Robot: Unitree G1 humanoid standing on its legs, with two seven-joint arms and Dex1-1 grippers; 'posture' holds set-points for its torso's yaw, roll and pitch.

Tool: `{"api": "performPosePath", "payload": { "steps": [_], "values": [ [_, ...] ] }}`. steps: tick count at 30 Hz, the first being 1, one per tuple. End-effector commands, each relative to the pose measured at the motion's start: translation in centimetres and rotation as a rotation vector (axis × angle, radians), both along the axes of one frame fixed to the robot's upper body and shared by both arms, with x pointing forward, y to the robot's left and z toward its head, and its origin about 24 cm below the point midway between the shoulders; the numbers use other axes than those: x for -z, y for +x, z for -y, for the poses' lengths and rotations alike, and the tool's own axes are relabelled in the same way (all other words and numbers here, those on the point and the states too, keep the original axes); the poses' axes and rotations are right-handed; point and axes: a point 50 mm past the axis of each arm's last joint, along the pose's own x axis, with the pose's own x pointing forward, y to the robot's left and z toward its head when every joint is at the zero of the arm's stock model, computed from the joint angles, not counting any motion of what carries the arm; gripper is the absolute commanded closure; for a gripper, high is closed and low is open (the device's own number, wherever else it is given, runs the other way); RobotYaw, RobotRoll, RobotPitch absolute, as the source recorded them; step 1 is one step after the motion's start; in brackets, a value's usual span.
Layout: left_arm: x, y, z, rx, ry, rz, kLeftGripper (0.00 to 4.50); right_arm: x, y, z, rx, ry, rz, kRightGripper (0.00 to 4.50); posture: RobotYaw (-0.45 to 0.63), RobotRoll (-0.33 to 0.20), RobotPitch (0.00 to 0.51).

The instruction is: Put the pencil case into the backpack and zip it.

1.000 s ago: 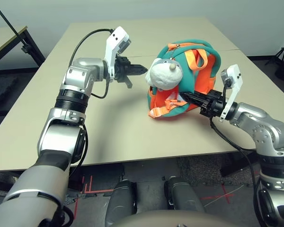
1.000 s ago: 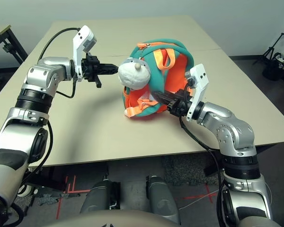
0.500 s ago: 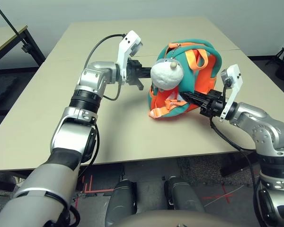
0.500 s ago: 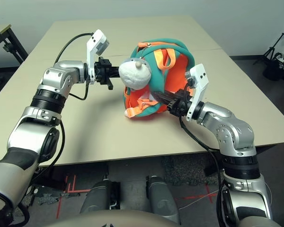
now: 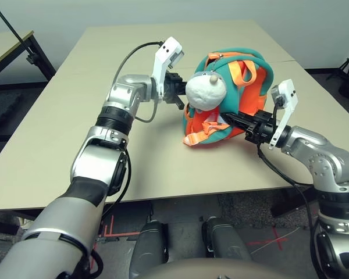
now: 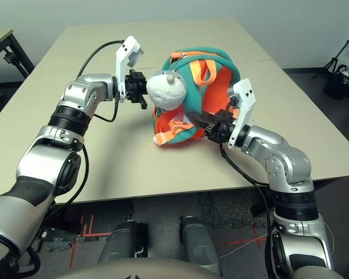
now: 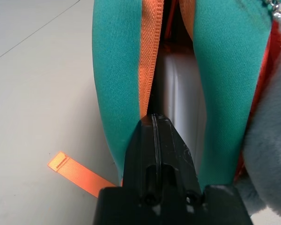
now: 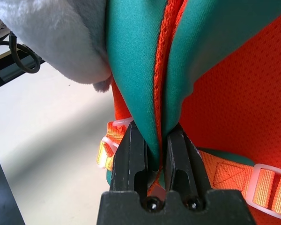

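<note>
Only the left wrist view shows the pencil case (image 7: 180, 101) inside the backpack (image 5: 244, 87) — left claw (image 7: 154, 123) clenched, right claw (image 8: 154, 150) pinching fabric.

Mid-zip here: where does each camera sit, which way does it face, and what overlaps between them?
Left eye view: head, looking down at the table; both silver forearms show.
Right eye view: same stereo head, same scene.
Left wrist view: along the shut left end effector, at the backpack opening; the white pencil case is inside.
Right wrist view: along the right end effector, shut on the backpack's teal edge.
Shared: backpack and plush fish charm.
</note>
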Motion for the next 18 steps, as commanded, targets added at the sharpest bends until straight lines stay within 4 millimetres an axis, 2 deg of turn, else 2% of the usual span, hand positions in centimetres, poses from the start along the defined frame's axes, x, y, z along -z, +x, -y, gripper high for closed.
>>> {"api": "performPosePath", "payload": {
  "steps": [1,8,15,18],
  "values": [
    [-1.0,-0.4,-0.2,0.043,0.025,0.026,4.5,0.1,-0.2,-1.0,-0.055,0.006,0.003,4.3,-0.15,0.0,0.015],
    [-3.6,-1.3,-2.8,0.023,0.051,0.094,4.5,0.1,0.0,-1.2,-0.062,0.007,0.002,4.3,-0.14,0.0,0.015],
    [-5.7,-2.5,-4.4,0.031,0.035,0.108,4.5,0.2,0.1,-1.2,-0.069,0.005,0.001,4.3,-0.12,0.0,0.016],
    [-7.2,-3.5,-4.9,0.069,0.021,0.116,4.5,0.2,0.2,-1.3,-0.074,0.0,-0.001,4.3,-0.12,0.0,0.015]
  ]
}}
